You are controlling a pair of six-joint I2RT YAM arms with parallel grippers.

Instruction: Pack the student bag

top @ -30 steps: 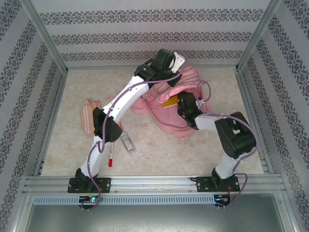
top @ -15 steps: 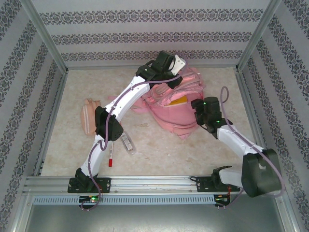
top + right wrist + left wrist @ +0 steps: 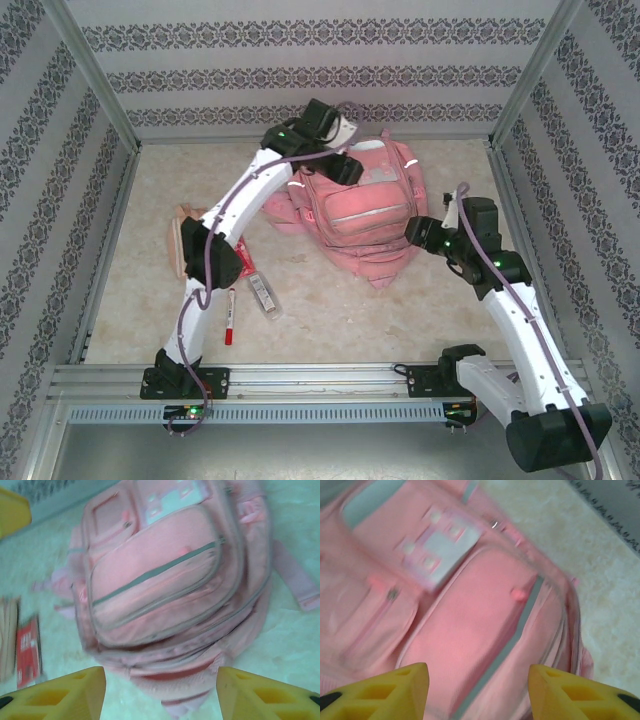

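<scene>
The student bag [image 3: 360, 205], a large soft pink fabric backpack with grey reflective strips, is lying front pockets up on the pale marbled tabletop [image 3: 330, 310], out toward 12 to 1 o'clock from the middle. The left tool [image 3: 477, 690] is hovering over the bag's 11 o'clock end with its yellow fingers spread and nothing between them. The right tool [image 3: 160, 692] is hanging off the bag's 4 o'clock side, likewise released and empty, facing the whole front.

What is worrying me is that four things are sitting outside the bag. A slim peach-pink fabric pencil pouch [image 3: 185, 238] is lying at 9 o'clock with a red packet beside it, and a small clear rectangular plastic case [image 3: 262, 296] and a thin red pen [image 3: 229, 326] are lying down at 7 to 8 o'clock. From here I am not seeing any gaping mouth on the bag, and I cannot tell whether the main zip is open. If the bag is slumping shut, anything carried over is likely going to slide off that rounded front.

The cloth is looking limp, so a one-sided pinch is probably going to drag the whole bag rather than part it. A loose pink webbing strap [image 3: 300, 587] is trailing on the tabletop beside the bag and could be catching a finger. The left arm is also passing just beside the pouch, so a low sweep is risking a knock.
</scene>
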